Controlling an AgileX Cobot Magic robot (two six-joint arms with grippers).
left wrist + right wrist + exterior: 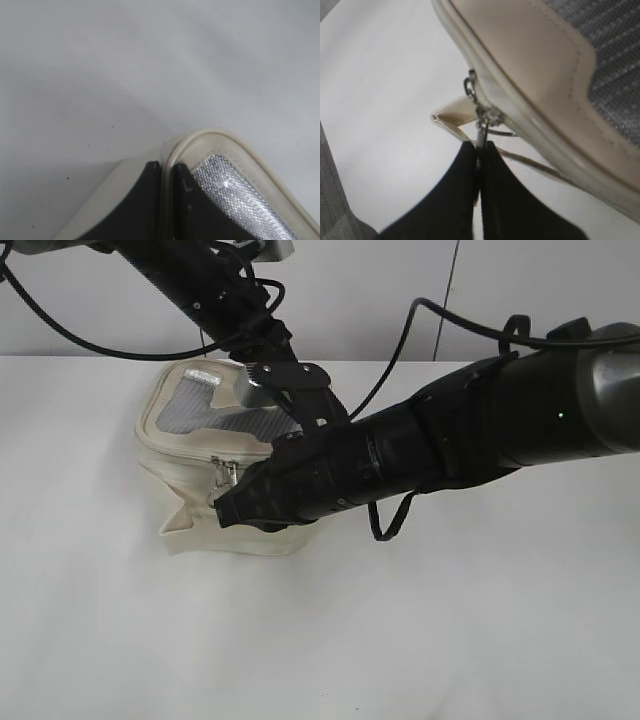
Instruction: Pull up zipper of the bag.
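**Both grippers clamped on the cream bag**

The small boxy cream fabric bag sits left of centre in the exterior view, on the white worktop, its grey mesh window facing up and a flat cream strap jutting from its lower left corner. The cream zipper track runs round the top rim, with small silver sliders on the near side wall, just above and left of the right gripper's tip.

From the upper left of the exterior view the black left gripper reaches down onto the bag's top rim. In the left wrist view, at the lower middle, its jaws are clenched on the cream piped rim, one black finger outside and one on the silver mesh window.

From the right of the exterior view the black right gripper reaches across to the bag's near side. In the right wrist view, at the bottom centre, its jaws are pinched tight on the silver metal pull hanging from the sliders under the rim.
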